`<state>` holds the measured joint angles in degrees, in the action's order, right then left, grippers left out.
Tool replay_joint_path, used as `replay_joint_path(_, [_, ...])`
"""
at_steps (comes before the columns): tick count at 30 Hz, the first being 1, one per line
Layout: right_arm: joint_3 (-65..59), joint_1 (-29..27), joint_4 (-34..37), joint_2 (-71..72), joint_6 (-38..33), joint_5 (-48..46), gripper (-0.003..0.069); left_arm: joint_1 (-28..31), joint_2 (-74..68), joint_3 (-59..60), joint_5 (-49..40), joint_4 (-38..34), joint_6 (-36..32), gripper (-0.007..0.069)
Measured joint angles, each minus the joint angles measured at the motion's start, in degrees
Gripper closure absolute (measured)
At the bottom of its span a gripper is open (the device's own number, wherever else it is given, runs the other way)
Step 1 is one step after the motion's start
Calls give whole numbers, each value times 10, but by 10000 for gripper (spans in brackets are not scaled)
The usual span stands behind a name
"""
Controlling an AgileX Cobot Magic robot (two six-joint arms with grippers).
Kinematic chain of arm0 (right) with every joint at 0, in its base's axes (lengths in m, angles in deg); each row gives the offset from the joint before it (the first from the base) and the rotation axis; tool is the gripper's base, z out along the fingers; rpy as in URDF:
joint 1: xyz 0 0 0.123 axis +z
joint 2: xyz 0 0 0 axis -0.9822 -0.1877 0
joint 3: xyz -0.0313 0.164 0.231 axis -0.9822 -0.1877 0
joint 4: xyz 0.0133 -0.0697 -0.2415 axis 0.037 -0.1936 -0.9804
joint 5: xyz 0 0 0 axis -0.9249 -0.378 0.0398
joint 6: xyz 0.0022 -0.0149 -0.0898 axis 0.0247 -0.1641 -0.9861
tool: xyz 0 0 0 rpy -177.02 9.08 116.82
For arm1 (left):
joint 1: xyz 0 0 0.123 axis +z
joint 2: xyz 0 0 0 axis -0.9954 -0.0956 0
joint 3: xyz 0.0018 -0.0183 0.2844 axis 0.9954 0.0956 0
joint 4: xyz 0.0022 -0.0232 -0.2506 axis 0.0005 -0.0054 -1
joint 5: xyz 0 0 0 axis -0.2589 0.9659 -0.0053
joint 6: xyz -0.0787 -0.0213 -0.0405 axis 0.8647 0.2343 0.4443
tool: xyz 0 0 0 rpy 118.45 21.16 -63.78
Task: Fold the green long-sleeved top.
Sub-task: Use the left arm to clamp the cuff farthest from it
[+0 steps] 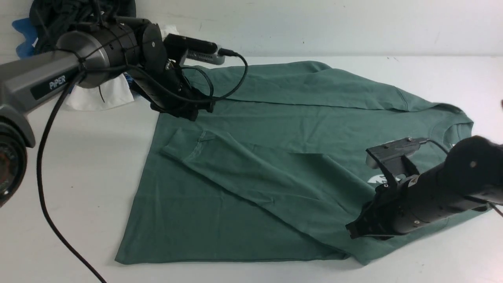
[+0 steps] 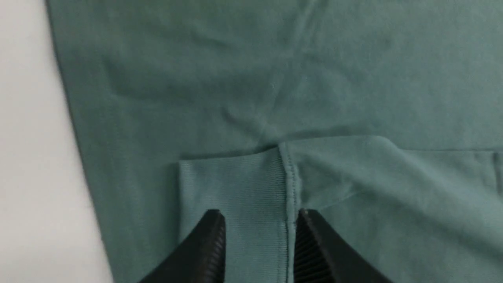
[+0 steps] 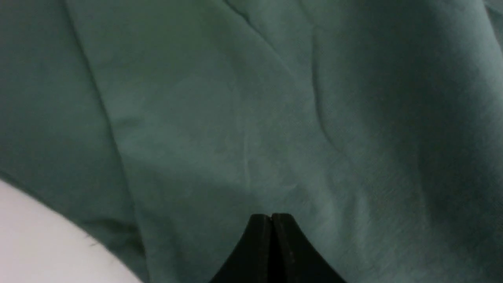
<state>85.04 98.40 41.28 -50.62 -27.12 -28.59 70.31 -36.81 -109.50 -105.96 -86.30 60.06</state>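
The green long-sleeved top (image 1: 275, 129) lies flat on the white table, neck (image 1: 458, 126) to the right, both sleeves folded across the body. Its white logo (image 1: 374, 180) is partly hidden by my right arm. My left gripper (image 1: 197, 113) hovers over the far-left part of the top. In the left wrist view it (image 2: 259, 220) is open, its fingers on either side of the ribbed sleeve cuff's seam. My right gripper (image 1: 352, 231) is low over the front right of the top. In the right wrist view it (image 3: 271, 217) is shut, with no cloth seen between the tips.
A pile of other garments lies at the back left: black (image 1: 78, 11), blue (image 1: 22, 37) and white (image 1: 103, 93). A black cable (image 1: 41, 181) hangs from my left arm across the front left of the table (image 1: 78, 165).
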Motion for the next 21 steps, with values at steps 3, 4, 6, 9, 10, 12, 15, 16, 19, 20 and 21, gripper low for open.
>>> replay_joint_path(3, [4, 0, -9, -24, -2, -5, 669, 3, -24, -14, 0, -14, -5, 450])
replay_joint_path(4, [6, 0, -18, -25, -2, -14, 669, 6, -27, -22, -3, -19, -6, 454])
replay_joint_path(6, [7, 0, -44, -24, 0, -32, 669, 9, -27, -47, -9, -29, -7, 454])
replay_joint_path(9, [5, 0, -90, -17, 31, -57, 669, 17, -27, -83, -8, -35, -10, 446])
replay_joint_path(10, [5, 0, -94, -16, 35, -59, 669, 17, -27, -85, -8, -35, -10, 445])
replay_joint_path(12, [1, 0, -127, -7, 66, -77, 669, 26, -31, -111, -8, -36, -12, 424])
replay_joint_path(15, [-8, 0, -144, 15, 77, -105, 669, 49, -66, -182, -2, -38, -20, 373])
replay_joint_path(16, [-11, 0, -141, 25, 72, -115, 669, 55, -84, -208, -2, -38, -26, 357])
replay_joint_path(19, [-13, 0, -110, 63, 45, -117, 669, 74, -154, -288, -12, -45, -38, 313])
replay_joint_path(20, [-13, 0, -98, 75, 37, -116, 669, 79, -175, -322, -17, -49, -38, 296])
replay_joint_path(21, [-13, 0, -86, 87, 29, -115, 669, 85, -203, -355, -24, -55, -39, 280])
